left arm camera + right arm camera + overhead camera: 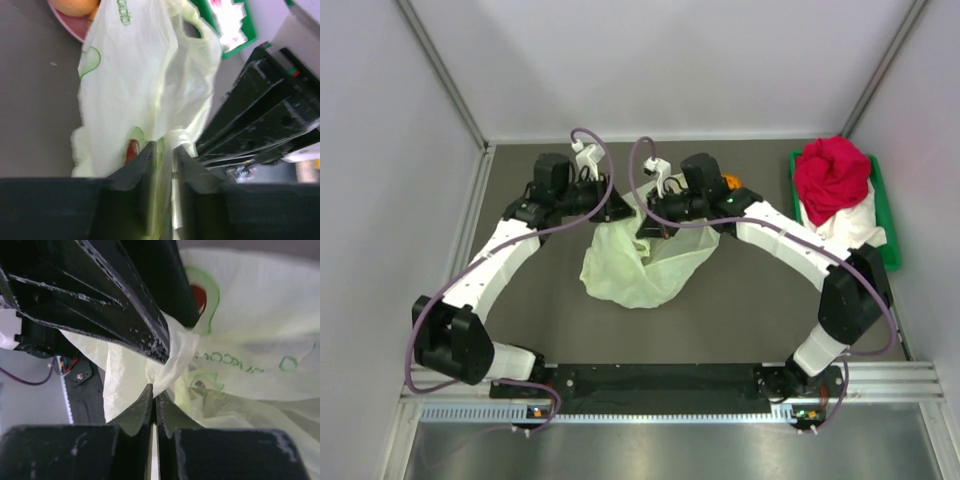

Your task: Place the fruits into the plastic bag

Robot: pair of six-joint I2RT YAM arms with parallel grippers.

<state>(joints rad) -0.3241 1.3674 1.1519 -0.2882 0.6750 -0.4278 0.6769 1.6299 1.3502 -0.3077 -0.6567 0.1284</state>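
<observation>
Enclosure: pale walls, dark grey tabletop [520,300]. Mid-table, translucent pale-green plastic bag with loop handles [640,265] lies slumped, both arms at its rim, 12 o'clock side.

At rim, right gripper [154,390] clamped tight on pinch of film. Opposite, left gripper [164,149] has jaws slightly parted, film running through gap; looks like no firm hold.

At 1 o'clock of bag, orange-yellow fruit [75,5] sits on round pink plate [72,27], well apart from both jaws. On film, red shape [132,150], part of the printed logo.

Step in hand, my guess: opening mouth. Left should pinch single rim layer, then spread gently; thin film tears.
</observation>
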